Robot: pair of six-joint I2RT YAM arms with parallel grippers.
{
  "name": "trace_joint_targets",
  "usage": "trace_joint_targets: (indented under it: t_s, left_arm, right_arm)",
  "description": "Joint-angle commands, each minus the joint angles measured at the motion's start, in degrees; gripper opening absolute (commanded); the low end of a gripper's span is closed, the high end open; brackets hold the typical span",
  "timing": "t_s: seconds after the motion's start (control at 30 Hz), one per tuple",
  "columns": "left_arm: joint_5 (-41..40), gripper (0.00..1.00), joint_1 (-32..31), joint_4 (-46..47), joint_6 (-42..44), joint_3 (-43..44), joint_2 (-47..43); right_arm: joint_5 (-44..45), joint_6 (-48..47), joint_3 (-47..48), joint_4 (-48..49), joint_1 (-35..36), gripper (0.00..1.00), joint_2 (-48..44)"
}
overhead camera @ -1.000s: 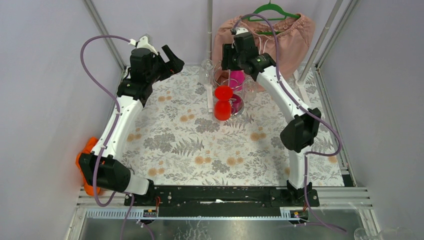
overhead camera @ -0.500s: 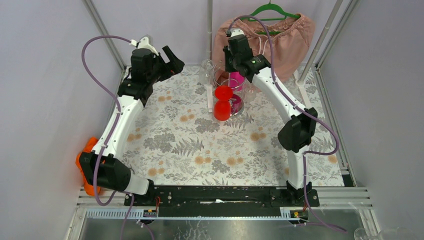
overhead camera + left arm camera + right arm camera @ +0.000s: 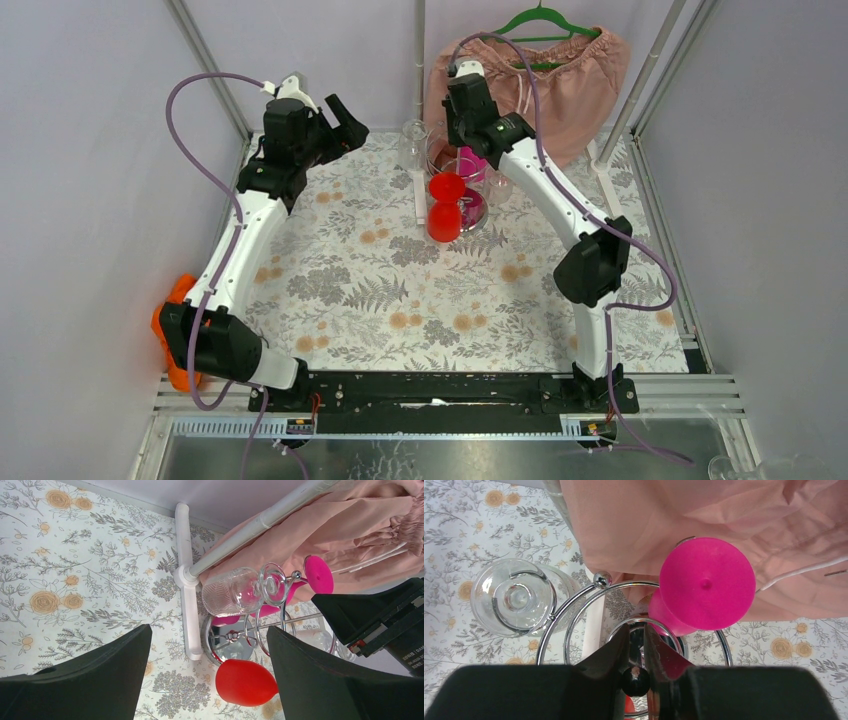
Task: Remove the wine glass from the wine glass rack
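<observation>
The wine glass rack (image 3: 472, 208) stands at the back centre of the floral table, with its chrome loops (image 3: 574, 610) and mirror base (image 3: 225, 642) in view. Several wine glasses hang upside down on it: red (image 3: 447, 186), pink (image 3: 707, 583) and clear (image 3: 514, 597). My right gripper (image 3: 636, 630) comes down from above and is shut on the ball knob (image 3: 635, 680) at the top of the rack's pole. My left gripper (image 3: 207, 630) hovers open to the left of the rack, nothing between its fingers; the red glass bowl (image 3: 246, 682) and a clear glass (image 3: 235, 590) lie ahead of it.
A pink garment (image 3: 560, 70) on a green hanger hangs right behind the rack. A white pole stand (image 3: 186, 575) with a slanting white tube sits just left of the rack. An orange object (image 3: 175, 300) lies at the table's left edge. Frame posts rise at the back corners.
My right gripper has closed from half open onto the rack's top knob, and its wrist has turned slightly. The left arm has barely moved.
</observation>
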Motion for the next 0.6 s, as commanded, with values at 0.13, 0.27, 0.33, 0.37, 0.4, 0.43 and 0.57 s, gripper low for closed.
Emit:
trace_joint_targets:
  t_s: [0.13, 0.27, 0.33, 0.37, 0.4, 0.43, 0.57]
  left_arm:
    - [0.26, 0.92, 0.01, 0.51, 0.21, -0.94, -0.67]
    - [0.33, 0.92, -0.25, 0.55, -0.09, -1.13, -1.05]
    - [0.61, 0.92, -0.45, 0.44, 0.14, -1.03, -1.18]
    - [0.60, 0.92, -0.60, 0.46, 0.24, -1.03, -1.26]
    - [0.63, 0.92, -0.70, 0.39, 0.20, -0.98, -1.37]
    - [0.63, 0.92, -0.86, 0.35, 0.18, -0.96, -1.52]
    - [0.50, 0.92, -1.16, 0.30, 0.10, -1.16, -2.23]
  right_arm:
    - [6.80, -2.33, -2.74, 0.48, 2.68, 0.00, -7.57]
    - [7.15, -2.20, -5.42, 0.86, 3.17, 0.00, -10.01]
    - [7.21, -2.24, -6.89, 1.23, 3.35, 0.00, -11.12]
    - [7.31, -2.17, -7.60, 1.31, 3.39, 0.00, -11.59]
    - [7.50, -2.16, -8.15, 1.46, 3.42, 0.00, -12.27]
    - [7.59, -2.16, -8.55, 1.65, 3.60, 0.00, -12.73]
    - [7.66, -2.22, -9.39, 2.00, 3.93, 0.00, -14.23]
